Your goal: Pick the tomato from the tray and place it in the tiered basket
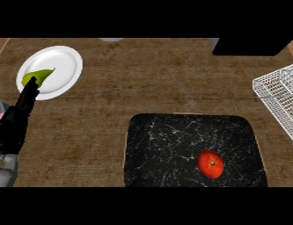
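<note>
While the wooden tabletop is stretching wide beneath me, the black marbled tray is sitting on its near side, carrying the tomato toward its near right part. The white wire tiered basket is waiting at the right edge, well apart from the tray, so I am judging a carry to the right will be needed. A white plate is lying far left, holding a green piece of produce. My left hand is resting over there, fingers straight and released, grasping nothing. My right hand is not showing, and the tomato is sitting untouched.
</note>
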Available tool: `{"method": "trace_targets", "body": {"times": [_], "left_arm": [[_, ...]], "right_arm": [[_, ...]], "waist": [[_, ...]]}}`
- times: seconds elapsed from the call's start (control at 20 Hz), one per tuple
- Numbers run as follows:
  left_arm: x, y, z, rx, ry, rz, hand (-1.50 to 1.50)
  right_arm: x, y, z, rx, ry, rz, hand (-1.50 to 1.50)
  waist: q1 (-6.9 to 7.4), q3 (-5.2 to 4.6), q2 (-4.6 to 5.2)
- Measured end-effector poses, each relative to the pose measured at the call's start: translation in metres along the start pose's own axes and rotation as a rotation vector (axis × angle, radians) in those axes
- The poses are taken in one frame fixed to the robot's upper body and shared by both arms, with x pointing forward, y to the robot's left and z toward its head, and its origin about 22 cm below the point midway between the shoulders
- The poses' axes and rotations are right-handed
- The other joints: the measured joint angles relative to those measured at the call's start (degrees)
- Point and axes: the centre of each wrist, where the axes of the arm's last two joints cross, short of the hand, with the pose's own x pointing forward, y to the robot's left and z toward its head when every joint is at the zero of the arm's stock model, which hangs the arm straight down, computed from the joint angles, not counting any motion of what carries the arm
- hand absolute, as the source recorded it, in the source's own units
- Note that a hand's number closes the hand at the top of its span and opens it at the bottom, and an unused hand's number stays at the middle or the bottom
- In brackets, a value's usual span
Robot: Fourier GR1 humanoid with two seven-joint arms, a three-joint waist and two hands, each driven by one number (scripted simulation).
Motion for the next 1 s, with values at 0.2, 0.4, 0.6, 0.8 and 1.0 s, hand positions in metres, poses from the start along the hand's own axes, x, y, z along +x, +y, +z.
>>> {"method": "trace_targets", "body": {"times": [0.2, 0.4, 0.6, 0.8, 1.0], "left_arm": [[0.006, -0.005, -0.004, -0.025, -0.017, 0.001, 0.00], [0.010, -0.008, -0.008, -0.040, -0.026, 0.003, 0.00], [0.010, -0.012, -0.013, -0.045, -0.026, 0.001, 0.00], [0.010, -0.014, -0.016, -0.051, -0.027, 0.006, 0.00], [0.005, -0.017, -0.017, -0.051, -0.018, 0.010, 0.00]], "right_arm": [[0.016, -0.012, 0.014, 0.030, 0.057, 0.063, -1.50], [0.037, -0.022, 0.024, 0.054, 0.128, 0.107, -1.50], [0.061, -0.023, 0.032, 0.088, 0.199, 0.155, -1.50], [0.080, -0.016, 0.039, 0.120, 0.217, 0.214, -1.50], [0.097, -0.008, 0.044, 0.130, 0.220, 0.239, -1.50]], "waist": [[1.60, 0.04, 0.31], [2.53, 0.08, 0.46], [2.87, 0.21, 0.36], [3.07, 0.31, 0.15], [2.86, 0.37, -0.03]]}}
